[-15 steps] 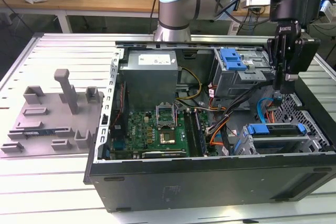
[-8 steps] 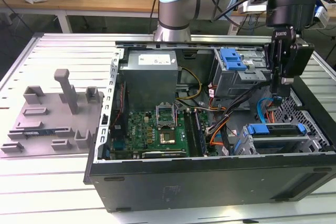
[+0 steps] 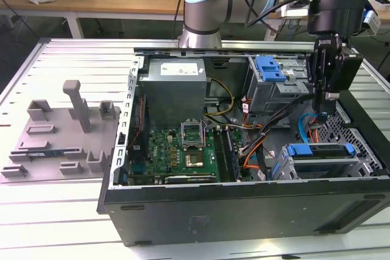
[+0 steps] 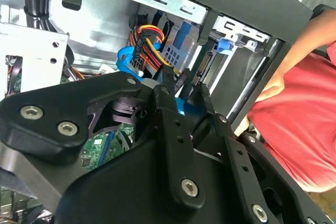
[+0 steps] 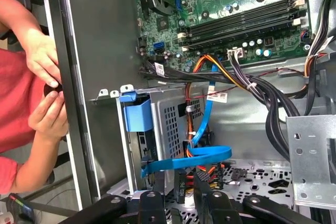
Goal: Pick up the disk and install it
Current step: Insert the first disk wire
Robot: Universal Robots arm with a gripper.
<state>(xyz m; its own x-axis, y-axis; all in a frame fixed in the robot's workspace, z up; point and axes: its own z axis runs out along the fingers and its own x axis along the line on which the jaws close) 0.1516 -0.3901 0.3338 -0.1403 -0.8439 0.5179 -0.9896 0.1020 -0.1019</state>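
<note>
Disk (image 3: 320,150) sits in the drive cage (image 5: 170,124), blue carrier frame uppermost at the cage mouth; judged from that, it looks seated or v. nearly so. Gripper (image 3: 327,111) hangs tilted above the cage, pointing down into the case, close over the disk's frame; contact can't be confirmed; can't tell whether it is clenched or released, and nothing reads as clearly held.

Downward pose is prob. b/c the cage takes an approach from above, w/ walls and cabling crowding its other sides. Blue data cable (image 5: 189,156) loops just beside the cage; power leads (image 4: 147,38) bunch near the cage too; routed so, I'd guess, to keep the cage mouth free. A person beyond the case wall (image 5: 89,51) holds a small dark thing in both hands.

Look of the disk: mostly bright blue plastic on show, a long bar across the cage top w/ raised tabs at each end; grey metal body tucked below it inside the cage; label hidden by the cage.
</note>
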